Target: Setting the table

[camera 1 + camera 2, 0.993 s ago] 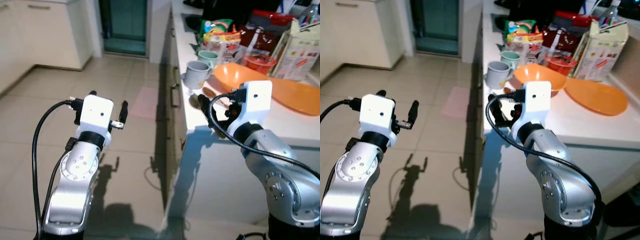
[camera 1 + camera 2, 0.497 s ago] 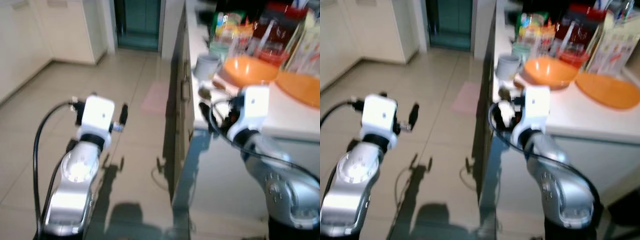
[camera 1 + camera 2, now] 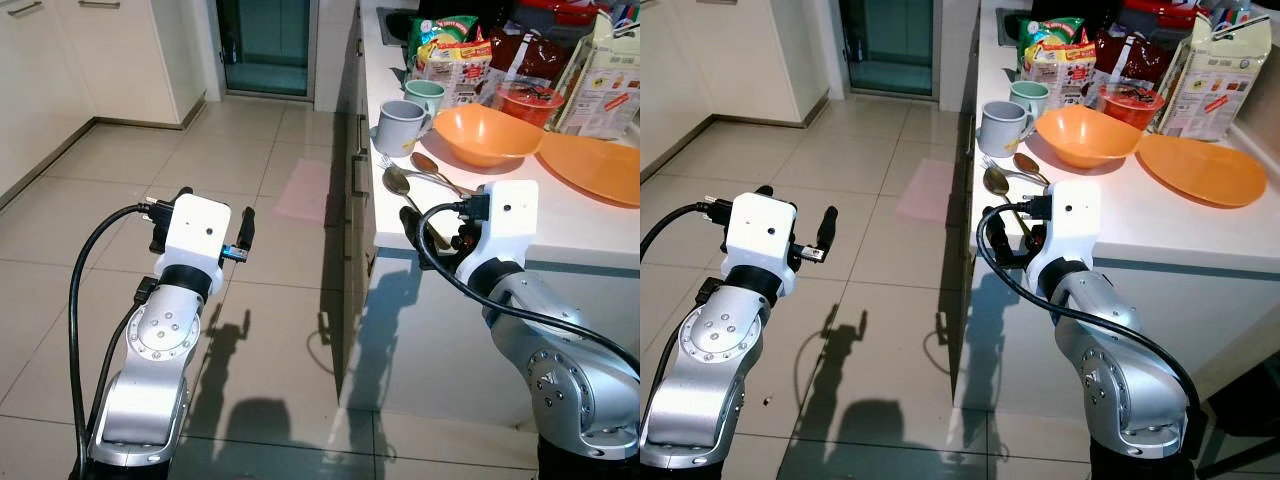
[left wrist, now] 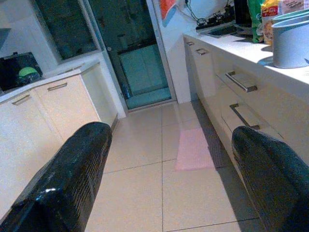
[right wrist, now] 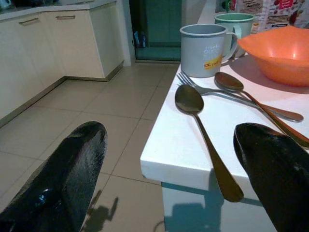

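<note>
Cutlery lies on the white bench [image 3: 600,235]: long metal spoon [image 3: 398,183], fork [image 3: 992,165], beside a grey mug [image 3: 396,124] and glossy orange bowl [image 3: 484,133]. Left wrist view: left pincer [image 4: 174,179] spread over tiled floor [image 4: 145,164]. Right wrist view: right pincer [image 5: 178,164] spread at the bench edge, near the spoon's handle.

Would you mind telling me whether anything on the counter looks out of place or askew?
The nearest spoon lies at the counter's front corner, its handle tip poking past the edge. The other spoon and fork lie crossed, not set out.
</note>
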{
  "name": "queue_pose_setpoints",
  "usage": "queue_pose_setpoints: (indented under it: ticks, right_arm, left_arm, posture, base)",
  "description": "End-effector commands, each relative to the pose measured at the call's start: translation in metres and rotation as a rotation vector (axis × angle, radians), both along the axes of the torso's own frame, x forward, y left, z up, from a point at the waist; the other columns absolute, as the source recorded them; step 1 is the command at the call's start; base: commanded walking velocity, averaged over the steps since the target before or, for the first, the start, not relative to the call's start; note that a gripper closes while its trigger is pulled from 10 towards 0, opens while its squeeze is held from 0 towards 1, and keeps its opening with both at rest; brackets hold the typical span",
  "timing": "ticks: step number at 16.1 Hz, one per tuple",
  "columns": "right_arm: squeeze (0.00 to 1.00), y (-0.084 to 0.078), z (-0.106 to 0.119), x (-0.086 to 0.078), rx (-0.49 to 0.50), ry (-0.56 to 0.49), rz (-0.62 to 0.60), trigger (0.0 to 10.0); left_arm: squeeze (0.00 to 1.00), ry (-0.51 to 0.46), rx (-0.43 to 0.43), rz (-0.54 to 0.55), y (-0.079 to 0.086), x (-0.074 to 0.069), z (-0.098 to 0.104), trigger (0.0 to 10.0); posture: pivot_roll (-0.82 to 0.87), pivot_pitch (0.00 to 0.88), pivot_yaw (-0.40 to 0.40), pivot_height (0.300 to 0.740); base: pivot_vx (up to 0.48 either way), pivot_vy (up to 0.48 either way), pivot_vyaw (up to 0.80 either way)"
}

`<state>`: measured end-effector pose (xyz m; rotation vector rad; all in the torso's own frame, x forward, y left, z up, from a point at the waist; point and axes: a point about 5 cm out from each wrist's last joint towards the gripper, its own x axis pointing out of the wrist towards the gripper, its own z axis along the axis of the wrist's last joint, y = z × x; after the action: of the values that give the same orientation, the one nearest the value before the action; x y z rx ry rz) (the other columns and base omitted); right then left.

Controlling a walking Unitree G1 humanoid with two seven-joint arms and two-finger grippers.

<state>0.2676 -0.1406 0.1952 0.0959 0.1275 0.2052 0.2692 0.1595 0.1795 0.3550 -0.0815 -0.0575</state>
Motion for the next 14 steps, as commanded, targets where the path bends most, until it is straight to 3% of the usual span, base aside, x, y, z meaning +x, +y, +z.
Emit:
queue_pose_setpoints:
  ticks: [1, 3, 4, 8, 13, 14]
  right_arm:
    - [0.00, -0.0011, -0.0003, 0.0007, -0.006, -0.002, -0.002, 10.0]
    - [0.00, -0.0008, -0.0010, 0.0008, -0.010, -0.002, -0.001, 10.0]
    - [0.00, -0.0009, -0.0012, 0.0012, -0.011, -0.003, -0.001, 10.0]
    - [0.00, -0.0035, -0.0065, 0.0020, -0.015, 0.010, -0.015, 10.0]
    - [0.00, -0.0050, -0.0060, 0.0035, -0.040, 0.016, 0.002, 10.0]
    - [0.00, -0.0039, -0.0074, 0.0045, -0.042, 0.022, 0.020, 10.0]
  left_arm:
    - [0.00, -0.014, 0.009, 0.006, -0.0002, 0.0032, 0.0030, 10.0]
    - [0.00, -0.017, 0.013, 0.004, -0.0009, 0.0036, 0.0035, 10.0]
    - [0.00, -0.010, -0.032, 0.015, -0.0015, 0.0038, 0.0033, 10.0]
    - [0.00, -0.049, -0.003, 0.016, -0.0033, 0.0062, 0.0125, 10.0]
    - [0.00, -0.021, -0.031, 0.035, -0.0057, 0.0102, 0.0067, 10.0]
    - [0.00, -0.038, -0.072, 0.027, -0.0069, 0.0109, 0.0124, 10.0]
  posture:
    - [0.03, 0.000, -0.052, 0.740]
    - [0.02, 0.000, -0.053, 0.740]
    - [0.03, 0.000, -0.055, 0.740]
    - [0.05, 0.000, -0.065, 0.740]
    - [0.03, 0.000, -0.070, 0.740]
    - [0.03, 0.000, -0.078, 0.740]
  base:
    - [0.000, -0.480, 0.00]
    - [0.000, -0.480, 0.00]
    - [0.000, 0.000, 0.00]
    - [0.000, 0.000, 0.00]
    - [0.000, 0.000, 0.00]
    - [0.000, 0.000, 0.00]
